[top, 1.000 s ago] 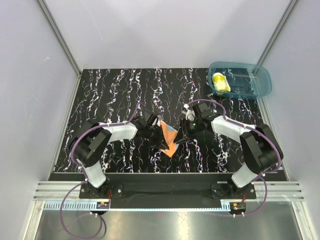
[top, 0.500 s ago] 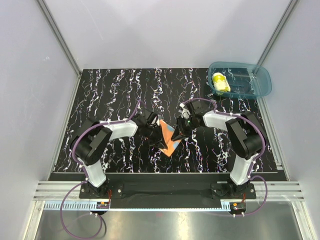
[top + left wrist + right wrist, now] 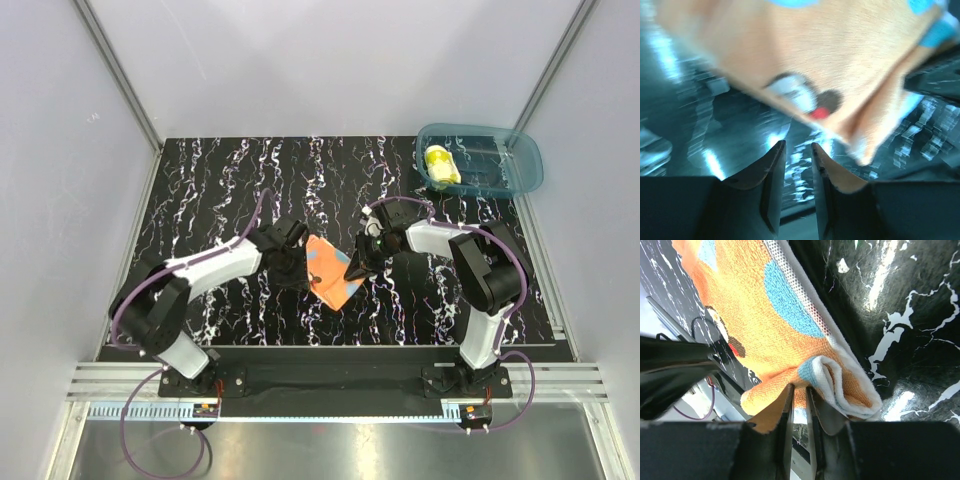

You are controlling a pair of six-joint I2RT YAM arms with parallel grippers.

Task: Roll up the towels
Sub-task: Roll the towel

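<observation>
The orange towel (image 3: 330, 272) with light-blue and white patches lies on the black marbled table (image 3: 220, 190) between my two grippers. My right gripper (image 3: 363, 262) is at its right edge. In the right wrist view this gripper (image 3: 799, 387) is shut on a folded edge of the orange towel (image 3: 765, 325). My left gripper (image 3: 290, 265) is just left of the towel. In the left wrist view its jaws (image 3: 796, 145) stand narrowly apart and empty, with the towel (image 3: 840, 60) blurred ahead of them. The yellow towel (image 3: 441, 165) lies rolled in the bin.
The translucent teal plastic bin (image 3: 510, 170) stands at the table's back right corner. Grey walls and metal frame rails enclose the table on the left, the back and the right. Both arm bases sit at the near edge.
My left gripper has let go of the orange towel and drawn back to the left. The towel now lies flatter and wider. My right gripper has come down and closed on the towel.
</observation>
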